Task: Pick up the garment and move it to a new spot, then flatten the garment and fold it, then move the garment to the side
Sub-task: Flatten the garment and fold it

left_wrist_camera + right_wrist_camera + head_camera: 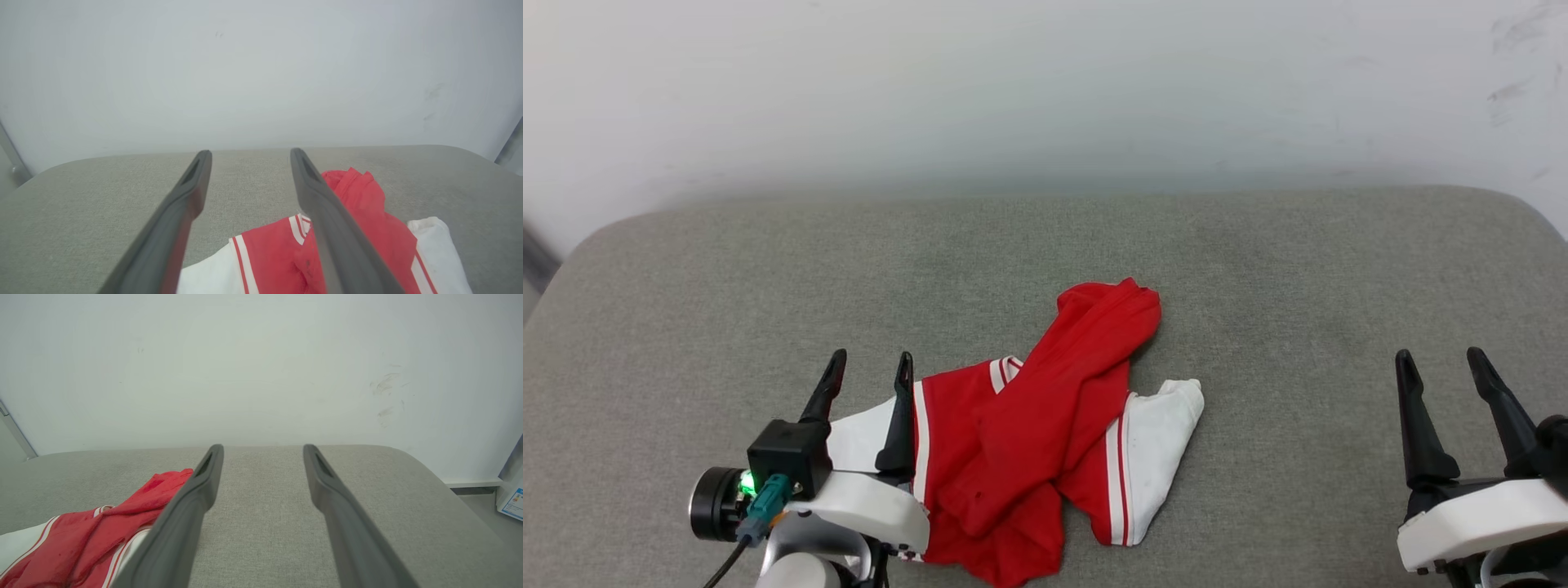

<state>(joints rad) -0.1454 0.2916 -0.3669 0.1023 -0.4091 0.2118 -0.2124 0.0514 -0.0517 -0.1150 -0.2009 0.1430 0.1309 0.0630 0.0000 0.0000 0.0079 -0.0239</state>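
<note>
The shirt (1029,425) beside the left pincer (870,365) is red with white sleeves and red-striped trim. The cushion (1258,286) is grey.

The right gripper (262,448) stands with its two dark fingers spread wide, bare grey fabric of the counter (261,522) between them and nothing held. Left of the gripper the garment (122,522) lies crumpled, with red folds, a white sleeve and striped trim, partly hidden behind one finger. Beyond the gripper rises a pale, scuffed wall (261,367). Far right of the gripper, past the counter's rounded corner, sits a white box (512,500) with blue print.
</note>
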